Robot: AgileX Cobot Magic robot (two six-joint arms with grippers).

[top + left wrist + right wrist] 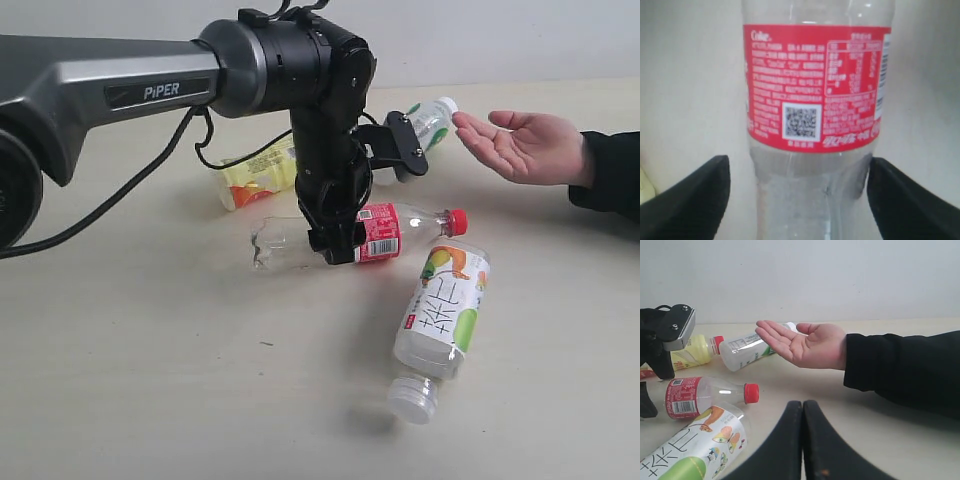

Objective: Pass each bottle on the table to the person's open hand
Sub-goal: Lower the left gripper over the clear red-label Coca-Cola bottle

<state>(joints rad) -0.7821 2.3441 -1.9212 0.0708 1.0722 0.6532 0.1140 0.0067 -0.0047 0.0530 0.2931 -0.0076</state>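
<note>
Left wrist view puts the clear plastic bottle with the red label and red cap (812, 90) between the fingers of the left claw (799, 172), which stand apart on either side of it, not clamped. The bottle lies on its side on the pale beige tabletop (150, 380), so we judge this to be the grasp step. The next move calls for closing on the body, lifting, and carrying it to the person's open hand (805, 342), held palm up nearby. The right claw (802, 440) is pressed together and empty. We read "Coke" on the label, above a QR code (801, 121) and white Chinese script. The grey robot arm (100, 90) is marked "PiPER".
</note>
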